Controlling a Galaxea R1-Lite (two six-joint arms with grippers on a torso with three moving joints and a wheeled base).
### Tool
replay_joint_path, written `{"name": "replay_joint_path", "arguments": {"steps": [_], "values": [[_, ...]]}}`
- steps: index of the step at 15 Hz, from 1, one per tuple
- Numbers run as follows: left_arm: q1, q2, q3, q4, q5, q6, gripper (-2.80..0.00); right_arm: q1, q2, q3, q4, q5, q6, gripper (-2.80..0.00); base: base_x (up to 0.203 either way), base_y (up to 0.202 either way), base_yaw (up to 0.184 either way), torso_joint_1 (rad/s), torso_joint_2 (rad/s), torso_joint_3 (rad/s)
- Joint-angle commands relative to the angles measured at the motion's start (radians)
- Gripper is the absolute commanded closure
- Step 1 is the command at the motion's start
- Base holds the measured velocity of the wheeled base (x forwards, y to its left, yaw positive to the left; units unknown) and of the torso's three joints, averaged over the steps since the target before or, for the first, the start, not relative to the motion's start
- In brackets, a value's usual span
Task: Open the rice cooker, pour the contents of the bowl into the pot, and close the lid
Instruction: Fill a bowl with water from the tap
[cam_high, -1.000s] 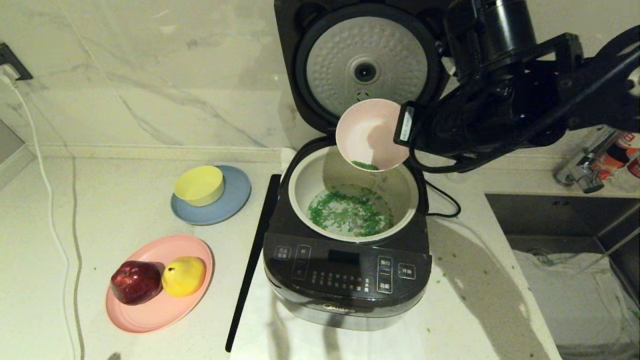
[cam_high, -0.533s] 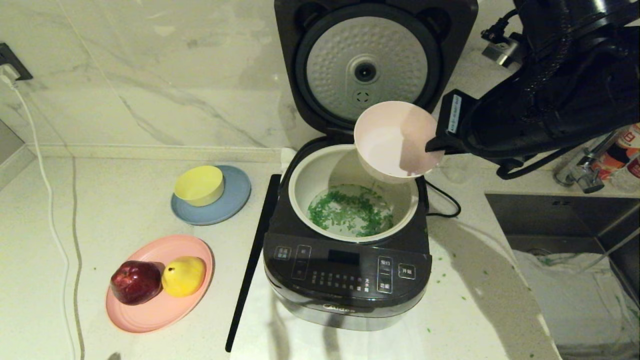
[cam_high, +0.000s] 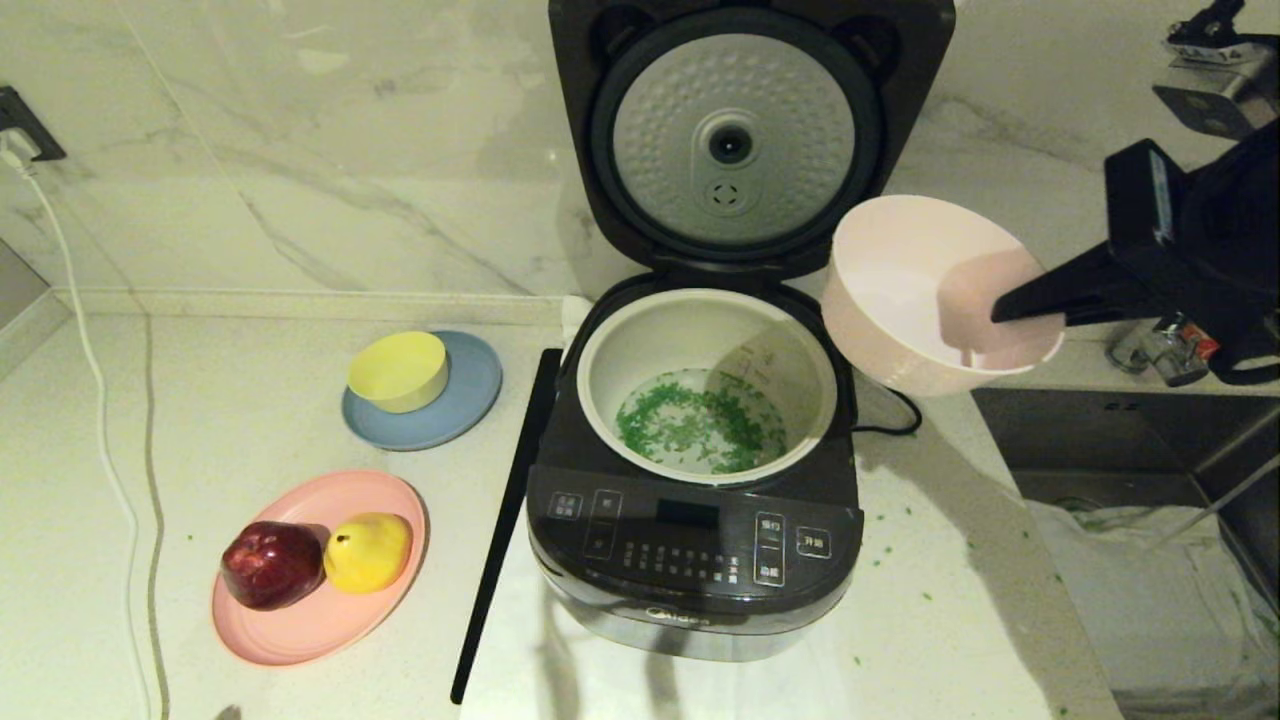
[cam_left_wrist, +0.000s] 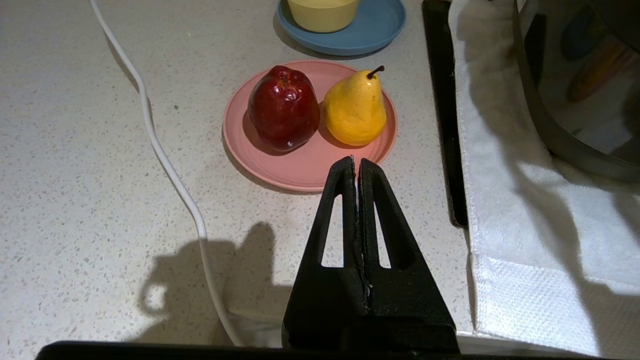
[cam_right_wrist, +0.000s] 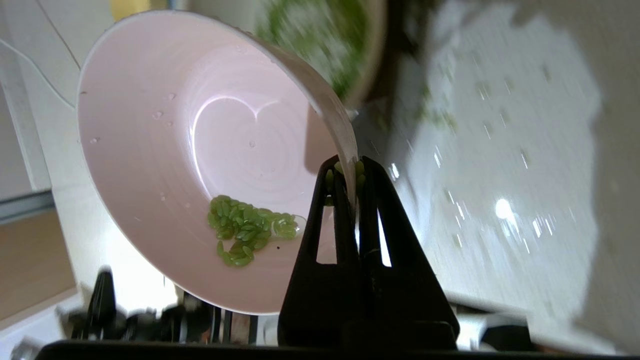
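The rice cooker (cam_high: 695, 555) stands open, its lid (cam_high: 735, 135) raised with the dimpled silver plate facing me. Green contents (cam_high: 700, 425) lie on the bottom of the off-white pot (cam_high: 625, 345). My right gripper (cam_high: 1005, 312) (cam_right_wrist: 350, 167) is shut on the rim of the pale pink bowl (cam_high: 925, 295) (cam_right_wrist: 200, 150), held in the air to the right of the cooker. A small clump of green grains (cam_right_wrist: 245, 227) still clings inside the bowl. My left gripper (cam_left_wrist: 355, 162) is shut and empty, held well above the counter, short of the pink plate.
A pink plate (cam_high: 300, 620) with a red apple (cam_high: 270, 563) and yellow pear (cam_high: 368, 550) lies at the front left. A yellow bowl (cam_high: 398, 370) rests on a blue plate (cam_high: 470, 395). A sink (cam_high: 1130, 440) lies right. Green bits are scattered on the counter (cam_high: 930, 580).
My right gripper has carried the bowl from over the pot to the right, clear of the cooker, and tipped it back toward level. The left arm has not moved.
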Motion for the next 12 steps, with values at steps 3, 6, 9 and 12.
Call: {"name": "replay_joint_path", "arguments": {"steps": [3, 6, 9, 12], "values": [[0.0, 0.001, 0.009, 0.0, 0.001, 0.0, 0.0, -0.065, -0.113, 0.124, 0.044, 0.032, -0.005, 0.0, 0.0, 0.0, 0.0, 0.0, 0.0, 0.0], [0.0, 0.001, 0.009, 0.0, 0.001, -0.001, 0.0, -0.163, -0.19, 0.24, 0.036, 0.061, -0.009, 0.0, 0.0, 0.0, 0.0, 0.0, 0.0, 0.0], [0.0, 0.001, 0.009, 0.0, 0.001, 0.0, 0.0, -0.335, -0.23, 0.302, 0.035, 0.135, -0.044, 0.0, 0.0, 0.0, 0.0, 0.0, 0.0, 0.0], [0.0, 0.001, 0.009, 0.0, 0.001, -0.001, 0.0, -0.545, -0.238, 0.359, 0.032, 0.226, -0.083, 0.0, 0.0, 0.0, 0.0, 0.0, 0.0, 0.0]]}}
